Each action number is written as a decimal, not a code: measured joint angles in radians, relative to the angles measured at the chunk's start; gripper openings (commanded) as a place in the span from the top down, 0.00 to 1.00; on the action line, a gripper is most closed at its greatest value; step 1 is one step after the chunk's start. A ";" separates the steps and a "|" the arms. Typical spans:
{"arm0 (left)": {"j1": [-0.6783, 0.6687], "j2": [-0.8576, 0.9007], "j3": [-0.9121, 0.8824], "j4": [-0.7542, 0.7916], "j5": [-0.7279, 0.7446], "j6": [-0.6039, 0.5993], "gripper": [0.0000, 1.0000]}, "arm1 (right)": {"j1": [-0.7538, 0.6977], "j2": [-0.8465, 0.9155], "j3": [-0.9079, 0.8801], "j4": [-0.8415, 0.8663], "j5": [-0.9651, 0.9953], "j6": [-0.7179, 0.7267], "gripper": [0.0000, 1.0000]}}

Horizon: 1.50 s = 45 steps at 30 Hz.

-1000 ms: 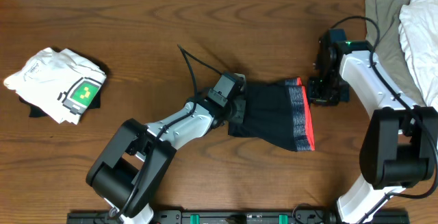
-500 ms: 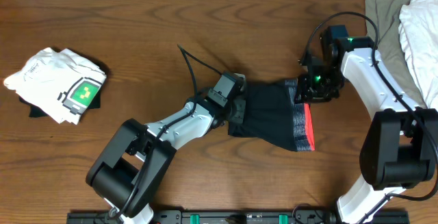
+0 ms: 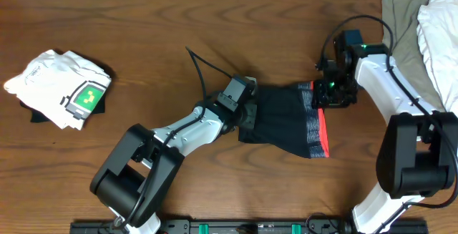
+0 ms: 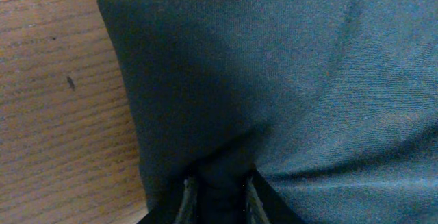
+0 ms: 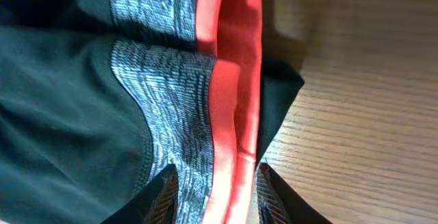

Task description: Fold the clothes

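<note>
The dark navy trousers (image 3: 283, 119) lie bunched in a short bundle at mid-table, with the grey waistband edged in red-orange (image 3: 320, 130) at their right end. My left gripper (image 3: 245, 112) is at the bundle's left edge, shut on a fold of dark cloth (image 4: 274, 80) that sits between its fingers (image 4: 217, 193). My right gripper (image 3: 330, 94) is over the top of the waistband. Its fingers (image 5: 215, 190) close on the grey band and bunched red edge (image 5: 233, 80). No logo shows.
A folded white shirt with a green square print (image 3: 64, 91) lies at the far left. A heap of grey-beige and white garments (image 3: 429, 26) fills the right back corner. A thin dark cable (image 3: 200, 69) runs up from the left arm.
My right gripper moved left from beside the waistband onto its top end, then eased slightly back right, and the upper red edge is now hidden under it. The left arm and trousers' left end stayed put.
</note>
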 measured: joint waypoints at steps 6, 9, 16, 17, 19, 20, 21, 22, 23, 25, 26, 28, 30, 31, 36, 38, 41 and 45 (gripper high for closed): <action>0.000 0.000 0.000 0.000 0.000 0.000 0.76 | 0.000 0.000 -0.024 0.016 -0.013 0.007 0.99; 0.000 0.000 0.000 0.000 0.000 0.000 0.76 | 0.000 0.000 -0.024 0.025 -0.014 0.013 0.99; 0.000 0.000 0.000 0.000 0.000 0.000 0.76 | -0.021 0.000 -0.024 0.035 0.086 0.114 0.99; 0.000 0.000 0.000 0.000 0.000 0.000 0.76 | -0.035 0.000 -0.024 0.038 0.105 0.137 0.99; 0.000 0.000 0.000 0.001 0.002 0.000 0.76 | -0.064 0.000 -0.024 0.043 0.123 0.167 0.99; 0.000 0.002 0.002 0.002 0.005 0.000 0.76 | -0.079 0.000 -0.024 0.045 0.124 0.180 0.99; 0.000 0.003 0.003 0.002 0.008 0.000 0.76 | -0.096 0.000 -0.024 0.047 0.123 0.188 0.99; 0.000 0.003 0.003 0.003 0.010 0.000 0.76 | -0.105 0.000 -0.024 0.046 0.121 0.192 0.99; -0.001 0.004 0.004 0.005 0.013 0.000 0.76 | -0.114 0.000 -0.024 0.046 0.119 0.195 0.99; -0.003 0.005 0.005 0.006 0.015 -0.001 0.76 | -0.124 0.000 -0.025 0.044 0.116 0.199 0.92; -0.003 0.006 0.005 0.006 0.016 -0.002 0.76 | -0.124 0.000 -0.026 0.044 0.116 0.199 0.80; -0.003 0.006 0.005 0.003 0.016 -0.003 0.76 | -0.124 0.000 -0.026 0.045 0.138 0.200 0.63; -0.003 0.006 0.005 0.002 0.016 -0.003 0.76 | -0.126 0.000 -0.026 0.045 0.146 0.198 0.62; -0.003 0.006 0.005 0.002 0.016 -0.003 0.76 | -0.125 0.000 -0.026 0.046 0.143 0.192 0.62; -0.003 0.006 0.005 -0.003 0.016 -0.003 0.76 | -0.118 0.000 -0.026 0.030 0.124 0.175 0.65; -0.003 0.005 0.007 -0.010 0.016 -0.003 0.76 | -0.115 0.000 -0.026 0.017 0.119 0.170 0.66; -0.003 0.005 0.008 -0.012 0.015 -0.003 0.76 | -0.112 0.000 -0.028 0.006 0.104 0.153 0.66; -0.003 0.005 0.008 -0.013 0.016 -0.003 0.76 | -0.113 -0.004 -0.028 0.004 -0.007 0.073 0.63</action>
